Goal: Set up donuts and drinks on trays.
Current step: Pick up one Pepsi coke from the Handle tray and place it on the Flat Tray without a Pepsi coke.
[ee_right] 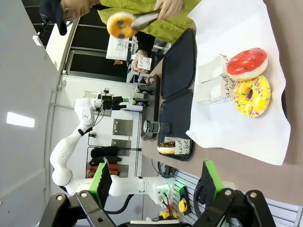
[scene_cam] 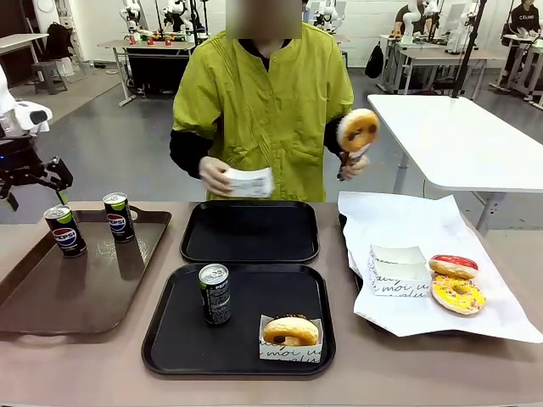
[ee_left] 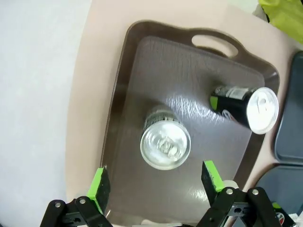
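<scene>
Two black trays lie mid-table. The far tray (scene_cam: 250, 233) is bare. The near tray (scene_cam: 182, 339) carries a black-and-green can (scene_cam: 215, 293) and a boxed donut (scene_cam: 291, 332). Two Pepsi cans (scene_cam: 65, 231) (scene_cam: 119, 216) stand on the brown tray (scene_cam: 51, 297). My left gripper (scene_cam: 36, 193) hovers open above the nearer can (ee_left: 165, 142), its green pads (ee_left: 99, 188) apart from it; the other can (ee_left: 248, 108) stands farther off. My right gripper (ee_right: 156, 182) is open and holds nothing. The person holds a golden donut (scene_cam: 358, 130) in tongs and a white box (scene_cam: 248, 181).
White paper (scene_cam: 424, 225) at the right holds a small white box (scene_cam: 399, 270), a red-glazed donut (scene_cam: 453, 265) and a yellow sprinkled donut (scene_cam: 458, 294). The same red donut (ee_right: 247, 63) and yellow donut (ee_right: 252, 96) lie far beyond my right gripper's fingers. A white table (scene_cam: 458, 136) stands behind.
</scene>
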Robot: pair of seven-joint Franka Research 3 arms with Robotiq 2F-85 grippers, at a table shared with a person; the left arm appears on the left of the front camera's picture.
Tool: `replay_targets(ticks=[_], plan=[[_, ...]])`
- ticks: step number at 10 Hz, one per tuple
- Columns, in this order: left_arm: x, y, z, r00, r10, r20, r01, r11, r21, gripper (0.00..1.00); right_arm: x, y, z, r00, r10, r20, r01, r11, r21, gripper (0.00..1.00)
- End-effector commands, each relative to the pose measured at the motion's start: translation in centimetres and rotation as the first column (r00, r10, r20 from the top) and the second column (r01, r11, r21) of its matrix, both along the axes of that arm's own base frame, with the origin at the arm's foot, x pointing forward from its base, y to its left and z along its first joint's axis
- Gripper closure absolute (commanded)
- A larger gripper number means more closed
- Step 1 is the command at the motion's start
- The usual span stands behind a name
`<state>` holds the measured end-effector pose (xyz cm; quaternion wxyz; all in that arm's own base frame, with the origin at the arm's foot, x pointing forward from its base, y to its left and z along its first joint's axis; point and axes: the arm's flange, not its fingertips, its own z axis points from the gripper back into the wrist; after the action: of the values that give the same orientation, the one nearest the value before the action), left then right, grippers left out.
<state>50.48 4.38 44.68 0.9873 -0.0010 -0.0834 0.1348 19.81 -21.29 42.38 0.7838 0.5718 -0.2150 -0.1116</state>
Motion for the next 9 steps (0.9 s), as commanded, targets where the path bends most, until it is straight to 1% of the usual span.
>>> replay_targets(ticks=[1,2,4,7,9], plan=[[2.0,-0.6,-0.7,1.000,0.010,0.020,-0.010,1.000,-0.001,0.00,0.2,-0.1,0.1,1.000,-0.004,0.031,0.004,1.000,0.018,0.00],[2.5,-0.6,-1.2,1.000,0.015,0.008,-0.015,1.000,0.003,0.00,0.2,-0.1,0.1,1.000,-0.004,0.031,0.004,1.000,0.018,0.00],[2.5,-0.4,-2.1,1.000,0.015,0.015,-0.015,1.000,-0.009,0.00,0.2,-0.1,0.1,1.000,-0.004,0.031,0.004,1.000,0.018,0.00],[3.5,-0.8,-3.6,1.000,-0.001,-0.017,0.001,1.000,-0.007,0.00,0.2,-0.1,0.1,1.000,-0.004,0.031,0.004,1.000,0.018,0.00],[3.0,-1.0,-4.6,1.000,-0.007,-0.025,0.006,1.000,-0.014,0.00,0.2,-0.1,0.1,1.000,-0.004,0.031,0.004,1.000,0.018,0.00]])
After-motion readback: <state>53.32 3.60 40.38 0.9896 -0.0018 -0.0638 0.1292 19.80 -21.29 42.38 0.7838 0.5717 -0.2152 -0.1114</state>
